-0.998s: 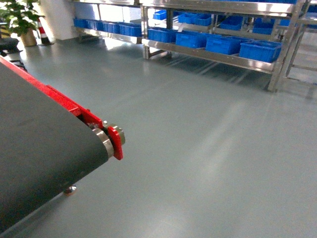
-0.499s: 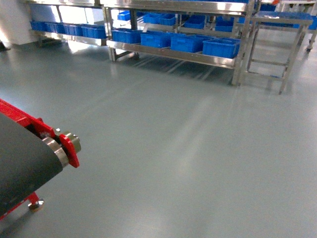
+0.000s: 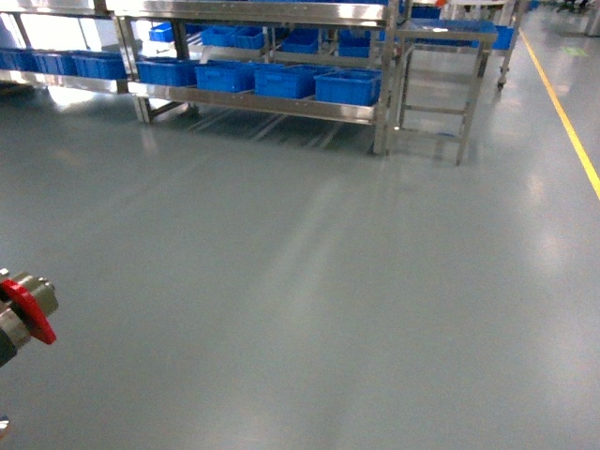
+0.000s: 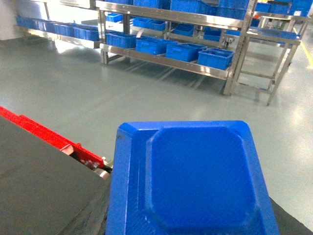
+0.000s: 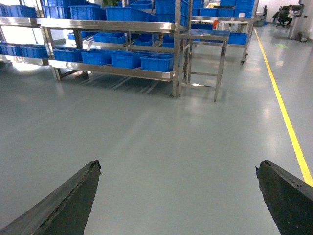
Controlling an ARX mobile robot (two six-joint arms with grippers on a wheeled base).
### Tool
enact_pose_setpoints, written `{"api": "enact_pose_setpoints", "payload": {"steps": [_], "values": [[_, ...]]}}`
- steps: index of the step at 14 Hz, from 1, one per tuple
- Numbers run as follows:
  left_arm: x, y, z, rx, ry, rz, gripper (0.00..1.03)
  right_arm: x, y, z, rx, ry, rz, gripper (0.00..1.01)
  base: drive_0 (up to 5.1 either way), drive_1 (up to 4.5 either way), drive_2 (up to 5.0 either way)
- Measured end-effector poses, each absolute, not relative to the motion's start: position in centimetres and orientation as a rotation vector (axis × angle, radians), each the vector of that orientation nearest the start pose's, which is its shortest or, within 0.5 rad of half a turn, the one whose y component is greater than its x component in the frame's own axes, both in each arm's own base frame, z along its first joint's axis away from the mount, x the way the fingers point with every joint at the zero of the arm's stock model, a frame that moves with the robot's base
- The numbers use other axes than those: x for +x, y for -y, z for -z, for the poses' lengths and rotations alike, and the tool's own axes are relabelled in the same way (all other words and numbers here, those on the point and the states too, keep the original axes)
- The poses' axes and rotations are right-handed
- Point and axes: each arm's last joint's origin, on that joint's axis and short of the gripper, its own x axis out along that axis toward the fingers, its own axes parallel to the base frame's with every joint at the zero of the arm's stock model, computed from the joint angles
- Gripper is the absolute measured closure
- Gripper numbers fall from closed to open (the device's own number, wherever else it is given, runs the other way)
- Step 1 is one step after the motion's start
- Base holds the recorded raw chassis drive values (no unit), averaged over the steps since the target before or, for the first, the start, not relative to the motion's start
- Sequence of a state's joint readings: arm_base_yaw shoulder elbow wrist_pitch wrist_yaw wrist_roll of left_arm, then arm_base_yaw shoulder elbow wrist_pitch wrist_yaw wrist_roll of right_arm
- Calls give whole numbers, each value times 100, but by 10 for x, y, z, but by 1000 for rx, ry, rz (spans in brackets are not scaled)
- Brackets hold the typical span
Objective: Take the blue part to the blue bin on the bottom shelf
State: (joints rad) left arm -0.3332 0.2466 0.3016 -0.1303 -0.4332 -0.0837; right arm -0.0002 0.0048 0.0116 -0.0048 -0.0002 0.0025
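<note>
Blue part [image 4: 193, 181], a moulded blue plastic tray-like piece with chamfered corners, fills the lower left wrist view, carried at the left pincer; its jaws are closed on the part. The right pincer [image 5: 178, 196] is spread wide and empty over the bare grey floor [image 3: 309, 281]. Over the last second the head view has swung right: the dark conveyor belt with its red end plate [image 3: 23, 314] has slid almost out at the left edge, and the stainless-steel rack's bottom shelf [image 3: 253, 103] with its row of blue bins [image 3: 347, 86] has shifted left. The base appears to be turning past the shelf, towards the aisle with the yellow line.
</note>
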Motion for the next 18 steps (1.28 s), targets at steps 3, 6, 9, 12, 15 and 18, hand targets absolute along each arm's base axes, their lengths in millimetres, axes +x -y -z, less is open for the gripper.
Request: {"api": "enact_pose_setpoints", "payload": {"steps": [3,6,9,12,15,18], "values": [[98,21,-234,-55,-66,-102,60,97,0,-167,2,2,0,3,-148,-148,-148],[98,21,-234,-55,-66,-102,60,97,0,-167,2,2,0,3,-159,-159,-159],[98,21,-234,-55,-66,-102,60,97,0,-167,2,2,0,3,-155,-155,-155],[98,21,-234,-55,-66,-102,60,97,0,-167,2,2,0,3,-146,-146,-146],[98,21,-234,-54,-68,-99,60,97,0,-166,2,1,0,3,-56,86,-199],[98,21,-234,-55,-67,-100,60,97,0,-167,2,4,0,3,-12,407,-430]]}}
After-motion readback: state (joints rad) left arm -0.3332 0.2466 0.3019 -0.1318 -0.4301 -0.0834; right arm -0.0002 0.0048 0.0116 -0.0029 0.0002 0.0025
